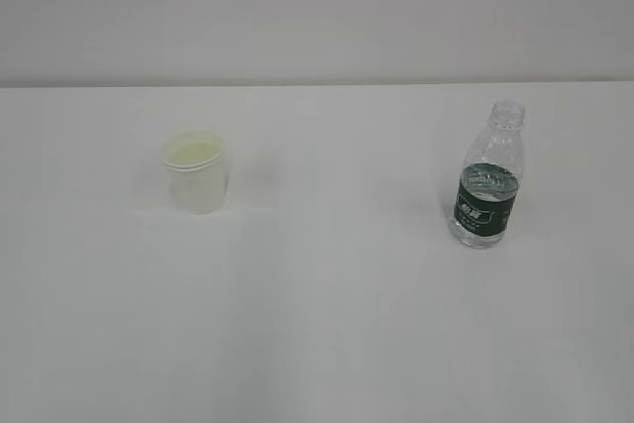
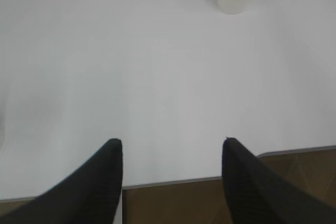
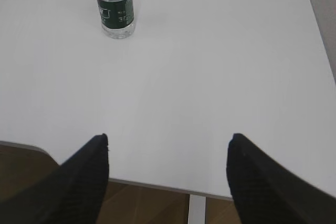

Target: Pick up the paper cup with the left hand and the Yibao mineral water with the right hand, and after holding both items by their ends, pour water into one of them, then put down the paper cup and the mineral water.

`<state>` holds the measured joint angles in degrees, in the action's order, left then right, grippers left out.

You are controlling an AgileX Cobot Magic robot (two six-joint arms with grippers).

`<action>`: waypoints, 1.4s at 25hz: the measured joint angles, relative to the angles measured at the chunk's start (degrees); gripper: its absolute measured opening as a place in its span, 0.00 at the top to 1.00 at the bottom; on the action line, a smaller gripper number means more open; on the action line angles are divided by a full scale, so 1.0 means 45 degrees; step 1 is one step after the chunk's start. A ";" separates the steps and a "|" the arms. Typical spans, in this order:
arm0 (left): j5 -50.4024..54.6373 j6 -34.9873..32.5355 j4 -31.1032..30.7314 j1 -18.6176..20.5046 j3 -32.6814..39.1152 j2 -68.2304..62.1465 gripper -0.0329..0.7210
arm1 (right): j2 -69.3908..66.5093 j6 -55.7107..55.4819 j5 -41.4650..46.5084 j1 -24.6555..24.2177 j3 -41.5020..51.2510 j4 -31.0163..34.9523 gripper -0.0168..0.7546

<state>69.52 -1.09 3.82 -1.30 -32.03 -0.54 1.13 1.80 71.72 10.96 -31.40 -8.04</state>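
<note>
So the paper cup (image 1: 195,171) stands upright on the white table (image 1: 327,324), and the water bottle (image 1: 486,188) stands well off to the right of the cup, cap off. That spacing looks deliberate, one thing per arm. Both sit back at the table's near edge: left hand (image 2: 172,153) spread wide and empty, right hand (image 3: 169,148) too. Nothing's grabbed yet.

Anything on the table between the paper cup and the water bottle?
Nothing. In the exterior view the white table is bare between the paper cup and the water bottle; both stand upright, well apart.
</note>
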 joint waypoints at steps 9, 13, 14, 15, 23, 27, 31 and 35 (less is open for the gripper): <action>-0.0079 0.0000 -0.0133 0.0000 0.0000 0.0000 0.39 | 0.0000 -0.0050 -0.0058 0.0000 0.0000 0.0000 0.29; -0.0110 0.0000 -0.0074 0.0000 0.0025 0.0000 0.39 | 0.0000 -0.0077 -0.0058 0.0000 0.0000 0.0000 0.29; -0.0211 0.0000 0.0018 0.0000 0.0078 0.0000 0.39 | 0.0000 -0.0077 -0.0079 0.0000 0.0000 0.0000 0.29; -0.0323 0.0000 0.0067 0.0000 0.0100 0.0000 0.39 | 0.0000 -0.0077 -0.0079 0.0000 0.0000 0.0000 0.29; -0.1032 0.0023 0.0118 0.0000 0.0343 0.0000 0.45 | 0.0000 -0.0096 -0.0079 0.0000 0.0000 -0.0077 0.29; -0.1107 0.0023 0.0407 0.0000 0.0371 0.0000 0.51 | 0.0000 -0.0104 -0.0079 0.0000 0.0000 -0.0094 0.29; -0.1128 0.0023 0.0910 0.0000 0.0371 0.0000 0.58 | 0.0000 -0.0125 -0.0079 0.0000 0.0000 -0.0094 0.29; -0.1128 0.0023 0.0993 0.0000 0.0371 0.0000 0.64 | 0.0000 -0.0125 -0.0079 0.0000 0.0000 -0.0094 0.29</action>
<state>64.44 -0.99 8.29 -1.30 -30.36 -0.54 1.13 1.23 71.37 10.96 -31.40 -8.46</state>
